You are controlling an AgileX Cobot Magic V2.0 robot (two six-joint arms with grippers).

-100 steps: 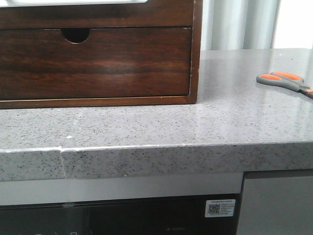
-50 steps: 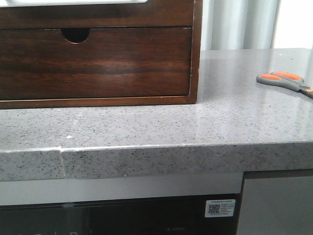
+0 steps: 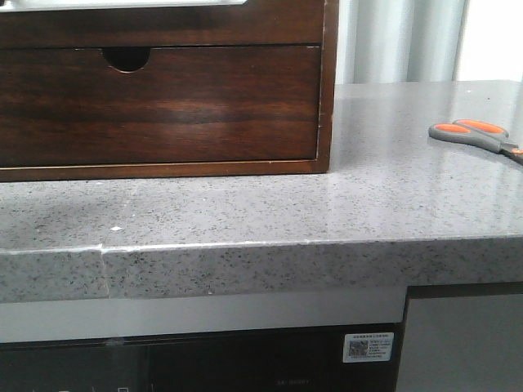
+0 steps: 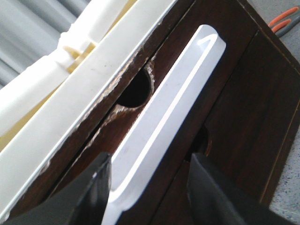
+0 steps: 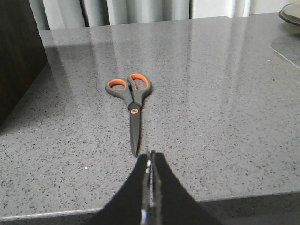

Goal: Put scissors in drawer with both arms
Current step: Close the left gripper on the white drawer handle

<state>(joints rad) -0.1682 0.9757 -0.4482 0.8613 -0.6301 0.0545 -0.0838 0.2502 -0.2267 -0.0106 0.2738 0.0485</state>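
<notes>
The front camera looks low and level across the desk (image 3: pixel 327 212) edge, each wrist camera sits closer, and all three share the scissors (image 3: pixel 476 136).

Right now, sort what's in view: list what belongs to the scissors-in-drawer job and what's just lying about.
For the job:
- scissors, flat on the countertop
- drawer, closed
- left pincer, open, at the drawer front
- right pincer, shut, near the blade tips

Just there:
- wooden case
- countertop
- curtain

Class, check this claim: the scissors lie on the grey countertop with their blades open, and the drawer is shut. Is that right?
Not quite. The scissors lie on the grey countertop with their blades closed, as the right wrist view shows. The drawer is shut.
</notes>
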